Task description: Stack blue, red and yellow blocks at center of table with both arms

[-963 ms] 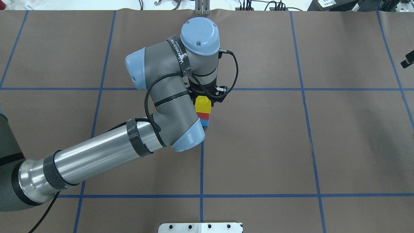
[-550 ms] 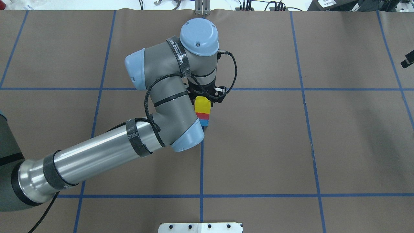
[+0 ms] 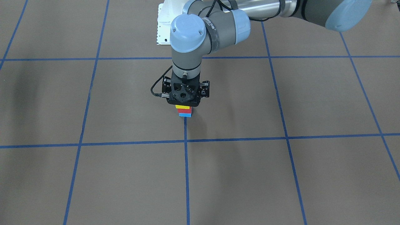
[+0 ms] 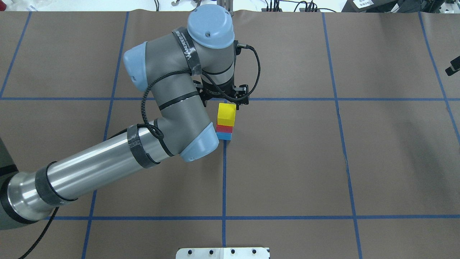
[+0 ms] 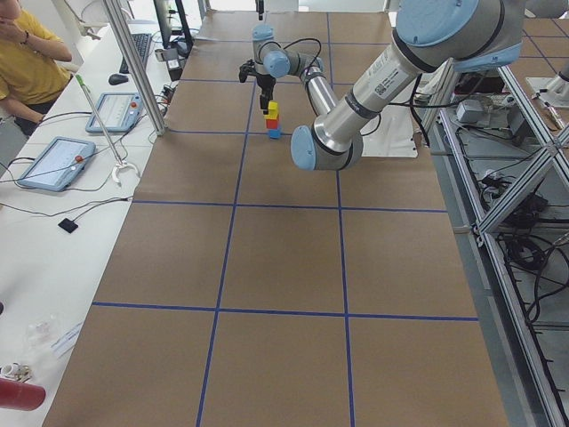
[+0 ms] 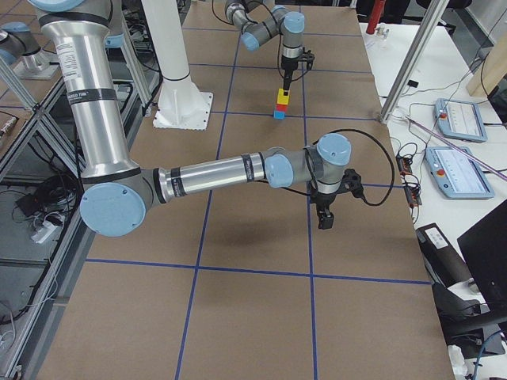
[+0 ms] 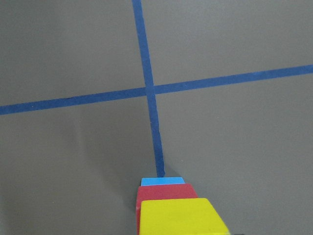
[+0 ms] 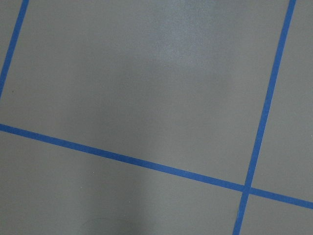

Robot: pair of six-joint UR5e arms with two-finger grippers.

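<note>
Yellow block caps the red block and blue block at the center of the table, beside a blue tape line. The left gripper hangs just above the stack, having lifted off the yellow block it enclosed a second ago. Its jaws are fully open. The right gripper is well apart, and its jaws are unreadable.

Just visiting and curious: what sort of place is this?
Probably a robotics lab: a left arm and a right arm reach over a table taped with a blue grid, coloured blocks are stacked mid-table, and tablets lie on a side bench.
</note>
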